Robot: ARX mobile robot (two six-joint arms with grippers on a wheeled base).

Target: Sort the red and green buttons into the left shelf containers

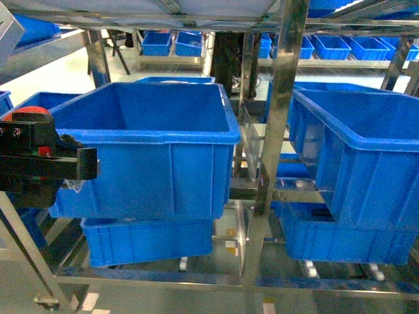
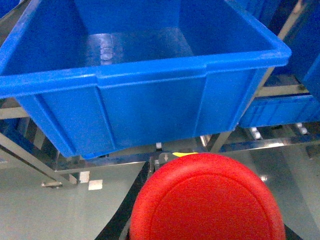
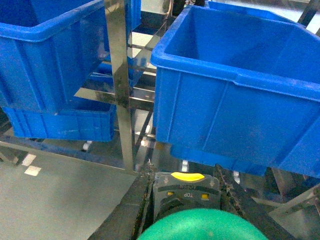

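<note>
Open bin (image 1: 163, 134) beside steel post (image 1: 278, 131)

left bin (image 1: 163, 150) left of post (image 1: 281, 131), right bin (image 1: 366, 157) opposite

My red button (image 2: 207, 197) fills the bottom of the left wrist view; the lower edge cuts its cap, and it hides my left fingers, so I cannot tell how the jaws stand. In the head view only a slice of the red cap shows above the black left gripper (image 1: 39, 157), which the left edge cuts. The green button (image 3: 202, 226) is also cut by the bottom edge, and its cap covers the lower part of the grey switch block (image 3: 186, 192) and my right fingers. My right gripper does not appear in the head view. The right bin (image 1: 357, 157) runs out of the picture's right edge. Small bins (image 1: 171, 43) on the far shelf are too blurred to see inside.
</note>
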